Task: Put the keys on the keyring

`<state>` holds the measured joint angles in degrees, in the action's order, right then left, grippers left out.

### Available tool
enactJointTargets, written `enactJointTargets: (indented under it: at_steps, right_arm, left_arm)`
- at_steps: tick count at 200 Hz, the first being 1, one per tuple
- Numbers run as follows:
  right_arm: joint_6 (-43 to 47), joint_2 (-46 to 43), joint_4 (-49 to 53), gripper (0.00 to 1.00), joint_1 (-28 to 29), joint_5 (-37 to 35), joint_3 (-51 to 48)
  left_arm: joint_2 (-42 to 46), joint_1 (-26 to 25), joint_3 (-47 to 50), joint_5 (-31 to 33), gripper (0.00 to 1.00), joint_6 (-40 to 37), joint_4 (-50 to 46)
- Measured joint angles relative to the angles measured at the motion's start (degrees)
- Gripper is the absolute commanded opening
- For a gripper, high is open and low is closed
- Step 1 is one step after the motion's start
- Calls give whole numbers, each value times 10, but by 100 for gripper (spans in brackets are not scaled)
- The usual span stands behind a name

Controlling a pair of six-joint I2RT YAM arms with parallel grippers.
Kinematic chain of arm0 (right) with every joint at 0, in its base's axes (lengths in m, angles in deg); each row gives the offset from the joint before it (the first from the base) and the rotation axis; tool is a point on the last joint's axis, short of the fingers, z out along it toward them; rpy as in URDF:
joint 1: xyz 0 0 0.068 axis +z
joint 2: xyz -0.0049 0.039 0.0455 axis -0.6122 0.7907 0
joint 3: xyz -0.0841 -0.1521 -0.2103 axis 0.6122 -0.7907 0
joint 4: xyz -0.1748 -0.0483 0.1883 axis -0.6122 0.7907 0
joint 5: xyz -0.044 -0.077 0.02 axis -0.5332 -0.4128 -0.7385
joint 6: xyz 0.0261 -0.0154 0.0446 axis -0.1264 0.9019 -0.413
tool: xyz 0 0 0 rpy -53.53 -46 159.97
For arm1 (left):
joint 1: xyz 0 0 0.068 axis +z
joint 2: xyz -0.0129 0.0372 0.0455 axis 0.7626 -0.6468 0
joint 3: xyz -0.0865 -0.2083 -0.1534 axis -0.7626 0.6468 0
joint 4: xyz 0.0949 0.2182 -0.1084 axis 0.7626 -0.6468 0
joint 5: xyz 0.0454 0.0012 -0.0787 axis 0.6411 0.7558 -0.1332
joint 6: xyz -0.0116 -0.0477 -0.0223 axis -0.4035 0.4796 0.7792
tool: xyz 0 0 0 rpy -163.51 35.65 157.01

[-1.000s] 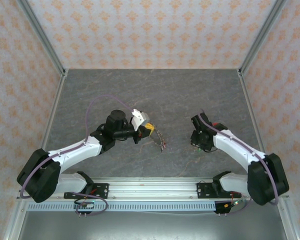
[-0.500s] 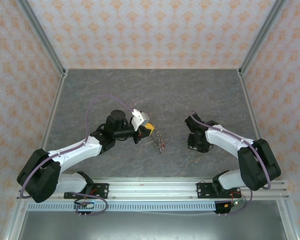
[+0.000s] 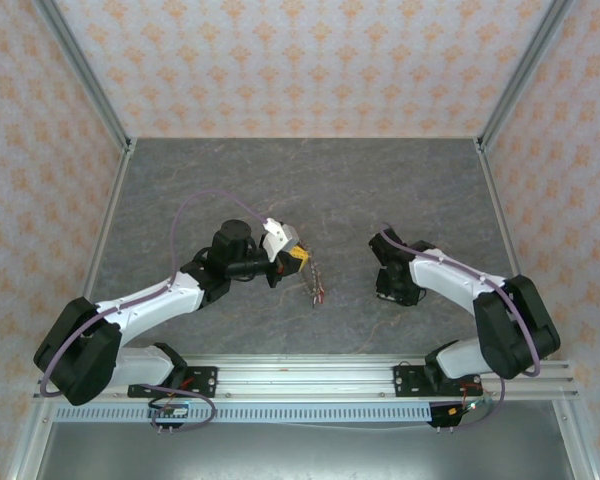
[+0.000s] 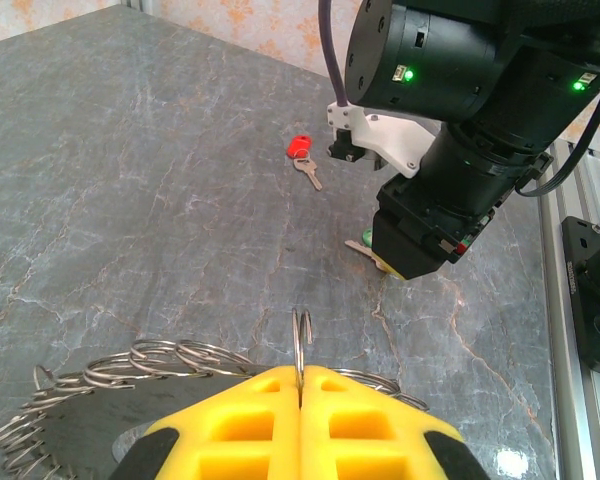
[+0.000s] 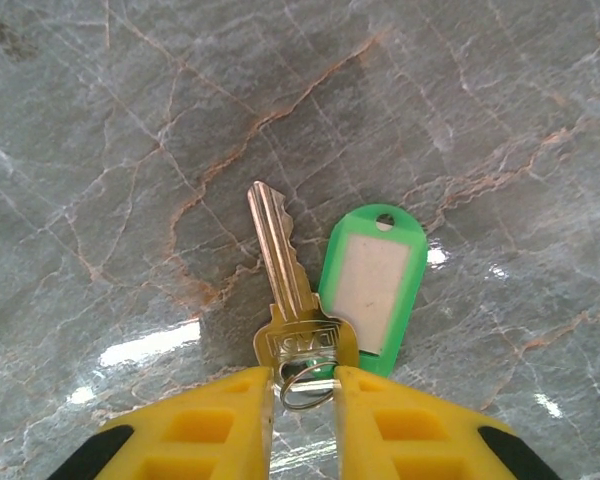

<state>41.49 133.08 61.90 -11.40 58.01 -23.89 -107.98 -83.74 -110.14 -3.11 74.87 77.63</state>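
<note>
Yellow left claw [image 4: 300, 378] pinches the keyring [image 4: 90, 425] — right claw [image 5: 305, 385] is closing on a green-tagged key's small ring.

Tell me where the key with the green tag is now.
In the right wrist view the green-tagged key is just ahead of the right gripper, its small ring between the fingertips; in the top view that is right of the keyring.
</note>
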Motion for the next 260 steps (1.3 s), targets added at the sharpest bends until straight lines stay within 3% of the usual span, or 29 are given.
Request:
enactJointTargets:
  at_steps: [127,158,260]
  right_arm:
    - [0,9,0,17,0,-7,1]
    - [2,4,2,10,0,-9,1]
    - [2,-14,4,12,0,-13,1]
  left_arm:
    - [0,0,0,0,0,0,0]
    - [0,0,0,0,0,0,0]
    - [0,0,0,0,0,0,0]
